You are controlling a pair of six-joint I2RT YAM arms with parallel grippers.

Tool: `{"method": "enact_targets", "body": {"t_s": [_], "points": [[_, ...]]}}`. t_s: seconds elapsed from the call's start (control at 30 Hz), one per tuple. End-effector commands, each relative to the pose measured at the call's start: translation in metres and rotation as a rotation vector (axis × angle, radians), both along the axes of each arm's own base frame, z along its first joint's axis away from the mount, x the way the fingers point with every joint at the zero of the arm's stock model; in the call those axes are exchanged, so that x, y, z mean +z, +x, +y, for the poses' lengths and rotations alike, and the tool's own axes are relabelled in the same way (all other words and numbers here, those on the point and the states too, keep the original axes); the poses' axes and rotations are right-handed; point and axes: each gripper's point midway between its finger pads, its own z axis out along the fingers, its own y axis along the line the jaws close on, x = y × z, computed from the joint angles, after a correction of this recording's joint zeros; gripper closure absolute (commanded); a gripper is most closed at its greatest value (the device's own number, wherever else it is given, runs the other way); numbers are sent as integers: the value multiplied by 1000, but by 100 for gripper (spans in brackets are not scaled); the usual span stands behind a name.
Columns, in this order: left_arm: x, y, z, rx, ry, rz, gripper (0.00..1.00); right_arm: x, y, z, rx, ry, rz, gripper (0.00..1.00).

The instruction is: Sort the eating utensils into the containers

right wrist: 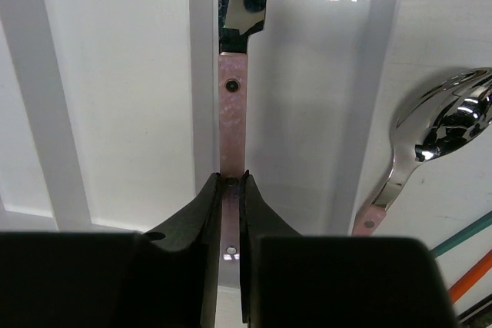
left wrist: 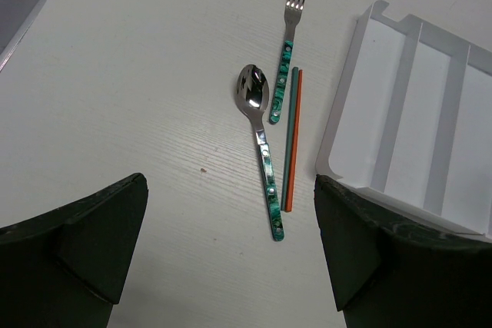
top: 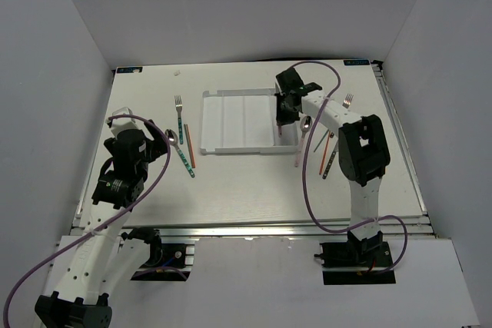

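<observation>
My right gripper (right wrist: 230, 182) is shut on the pink handle (right wrist: 231, 105) of a silver-headed utensil, held lengthwise over the rightmost compartment of the white tray (right wrist: 115, 90), beside a divider. In the top view this gripper (top: 281, 117) is at the tray's (top: 231, 124) right edge. My left gripper (left wrist: 231, 266) is open and empty, above the table near a teal-handled spoon (left wrist: 261, 151), a teal-handled fork (left wrist: 286, 59) and a teal and an orange chopstick (left wrist: 293, 144). These lie left of the tray (left wrist: 415, 120).
Right of the tray lie a pink-handled spoon (top: 301, 140), a fork (top: 347, 101), two chopsticks (top: 327, 142) and a dark-handled utensil (top: 329, 164). The spoon also shows in the right wrist view (right wrist: 438, 124). White walls enclose the table.
</observation>
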Motion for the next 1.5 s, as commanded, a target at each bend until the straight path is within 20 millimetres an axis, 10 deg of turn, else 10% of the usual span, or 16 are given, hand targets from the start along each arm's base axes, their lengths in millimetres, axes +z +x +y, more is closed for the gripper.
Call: {"method": "enact_targets", "body": {"t_s": [0.0, 0.23, 0.37, 0.63, 1.0, 1.47], "points": [[0, -1, 1, 9, 2, -2, 2, 15, 8, -2, -26, 6, -42, 100], [-1, -1, 1, 7, 3, 1, 2, 31, 8, -5, -15, -5, -64, 54], [-1, -1, 1, 9, 3, 3, 2, 55, 6, -19, -45, -16, -112, 50], [-1, -1, 1, 10, 2, 4, 2, 74, -17, -102, -304, -36, -203, 27], [-3, 0, -1, 1, 0, 9, 2, 12, -62, -180, -465, -144, -85, 55], [-7, 2, -4, -14, -1, 25, 2, -28, -85, -196, -518, -150, -28, 58]]}}
